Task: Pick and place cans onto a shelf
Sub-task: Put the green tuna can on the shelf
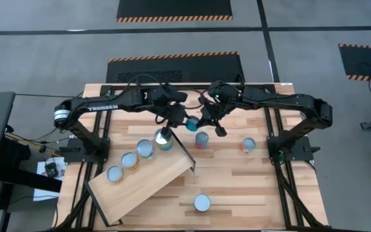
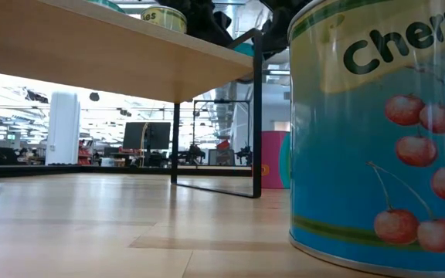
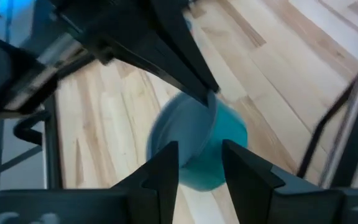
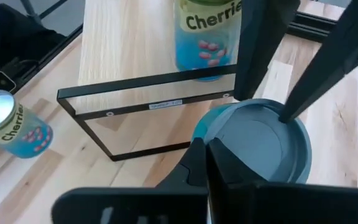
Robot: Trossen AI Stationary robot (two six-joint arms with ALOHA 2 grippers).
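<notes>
Now | shelf (image 1: 148,185): four cans (image 1: 145,149) | left gripper (image 1: 184,120): jaws spread over teal can (image 1: 191,124) | right gripper (image 1: 201,122): jaws pressed together

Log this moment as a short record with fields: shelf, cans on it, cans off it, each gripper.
shelf: light-wood shelf, lying at a slant over the table's front left
cans on shelf: four in a row, from can to can
cans on table: front can, right can, middle can
left gripper: open, astride the teal can
right gripper: shut on the teal can's rim, holding it
</notes>
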